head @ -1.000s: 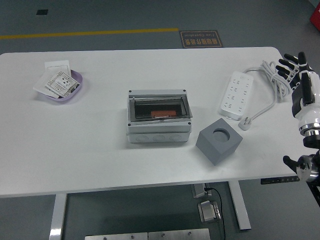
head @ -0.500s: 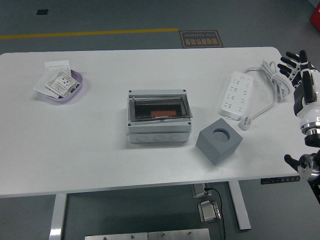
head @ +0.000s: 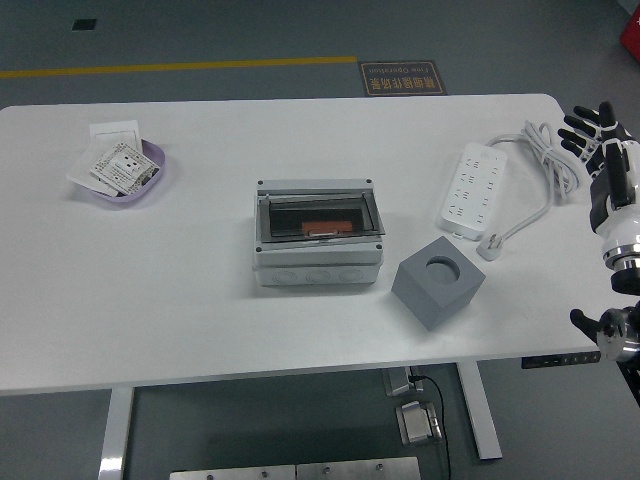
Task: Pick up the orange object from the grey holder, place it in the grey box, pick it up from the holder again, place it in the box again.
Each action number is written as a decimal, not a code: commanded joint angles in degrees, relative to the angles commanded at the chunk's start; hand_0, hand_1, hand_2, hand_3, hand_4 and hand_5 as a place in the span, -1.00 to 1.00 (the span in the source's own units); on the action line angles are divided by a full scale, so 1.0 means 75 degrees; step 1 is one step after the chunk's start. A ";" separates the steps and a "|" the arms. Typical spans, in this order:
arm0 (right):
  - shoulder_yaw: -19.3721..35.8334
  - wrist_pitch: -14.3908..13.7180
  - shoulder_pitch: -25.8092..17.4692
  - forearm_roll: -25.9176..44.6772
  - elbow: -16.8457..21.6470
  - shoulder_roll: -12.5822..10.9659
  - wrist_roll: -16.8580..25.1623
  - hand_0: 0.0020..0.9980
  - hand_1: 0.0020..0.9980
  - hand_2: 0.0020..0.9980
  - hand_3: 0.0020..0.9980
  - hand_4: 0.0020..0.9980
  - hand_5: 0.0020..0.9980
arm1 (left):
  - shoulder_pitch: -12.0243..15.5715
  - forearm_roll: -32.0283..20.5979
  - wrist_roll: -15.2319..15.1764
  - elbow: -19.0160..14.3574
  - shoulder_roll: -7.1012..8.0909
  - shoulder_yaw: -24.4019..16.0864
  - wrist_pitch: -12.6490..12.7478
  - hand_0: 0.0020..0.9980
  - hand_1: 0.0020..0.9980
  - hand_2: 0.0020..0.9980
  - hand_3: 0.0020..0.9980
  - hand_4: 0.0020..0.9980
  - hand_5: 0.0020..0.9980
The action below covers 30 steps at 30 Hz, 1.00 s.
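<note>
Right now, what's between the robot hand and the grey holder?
In the head view, the power strip with its cord and plug lies between the right robot hand and the holder.

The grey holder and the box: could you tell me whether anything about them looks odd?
The grey holder sits turned at an angle to the table edge, its round socket empty. The orange object already lies inside the grey box. Nothing looks spilled or damaged.

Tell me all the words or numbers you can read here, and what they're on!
None can be read.
Floor sign: light lettering on a dark plate, too blurred to read.
Cards in the purple dish: small dark marks, too small to read.
Power strip, grey box, grey holder: no text visible.
</note>
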 joint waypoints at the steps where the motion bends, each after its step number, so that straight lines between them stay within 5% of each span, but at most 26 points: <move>1: 0.0003 -0.0002 0.0004 -0.0008 0.0003 0.0000 -0.0003 0.55 0.40 0.42 0.39 0.90 0.68 | 0.0004 0.0013 0.0005 0.0000 0.0001 -0.0011 0.0001 0.30 0.37 0.20 0.20 0.16 -0.70; 30: -0.0154 0.0042 0.0005 -0.0088 0.0042 0.0008 -0.0072 0.56 0.40 0.40 0.38 0.87 0.64 | -0.0007 0.0337 0.0077 0.0000 -0.0062 -0.0332 0.0001 0.30 0.37 0.20 0.20 0.17 -0.69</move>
